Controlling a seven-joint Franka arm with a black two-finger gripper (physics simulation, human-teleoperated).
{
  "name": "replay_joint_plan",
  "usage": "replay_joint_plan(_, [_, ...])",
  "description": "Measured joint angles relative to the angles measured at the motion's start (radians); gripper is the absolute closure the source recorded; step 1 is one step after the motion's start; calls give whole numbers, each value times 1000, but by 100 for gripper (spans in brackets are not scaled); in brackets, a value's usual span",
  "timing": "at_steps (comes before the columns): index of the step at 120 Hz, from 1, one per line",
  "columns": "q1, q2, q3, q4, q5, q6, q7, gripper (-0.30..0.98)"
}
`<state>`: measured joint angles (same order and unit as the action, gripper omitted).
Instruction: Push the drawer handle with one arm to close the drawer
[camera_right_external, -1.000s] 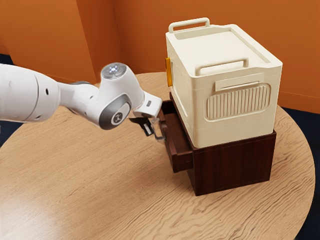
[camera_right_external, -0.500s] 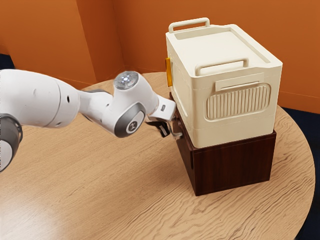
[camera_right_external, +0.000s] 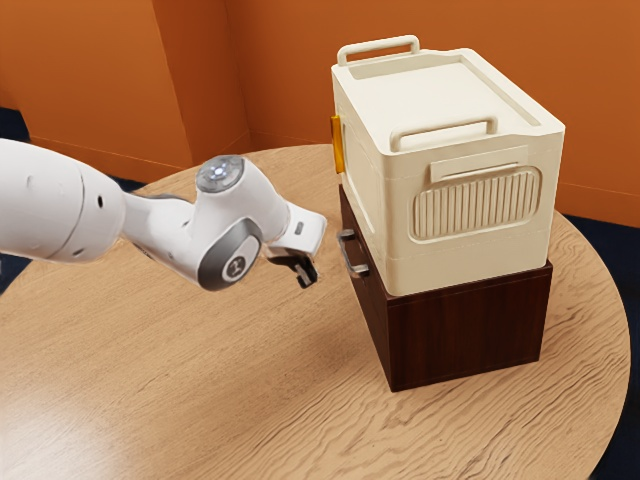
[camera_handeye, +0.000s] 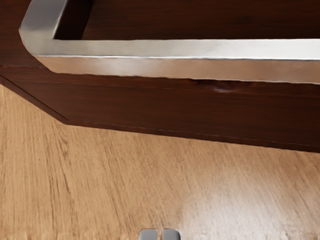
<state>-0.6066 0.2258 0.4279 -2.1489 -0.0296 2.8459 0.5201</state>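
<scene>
Along the drawer front (camera_handeye: 200, 20), the handle (camera_handeye: 175, 49) juts outward.

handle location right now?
In the exterior view, the metal handle is on the drawer front, below the cream box, to the gripper's right in that view.

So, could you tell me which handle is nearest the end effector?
The silver handle on the dark cabinet; the two cream handles are atop the box.

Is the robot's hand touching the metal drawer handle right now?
No, the exterior view shows bare wooden tabletop between the hand and the metal drawer handle.
</scene>
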Motion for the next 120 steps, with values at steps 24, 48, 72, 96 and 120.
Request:
replay_joint_plan(24, [-384,-34,417,5,-55,-146,-1,79])
replay_joint_plan(48, [-406,-45,514,155,-85,-402,-4,79])
replay_joint_plan(72, [-406,-47,564,363,-99,-735,-30,79])
replay_joint_plan(96, [-408,-49,569,443,-62,-937,-59,48])
replay_joint_plan(120, [-450,-51,570,456,-20,-1019,-114,19])
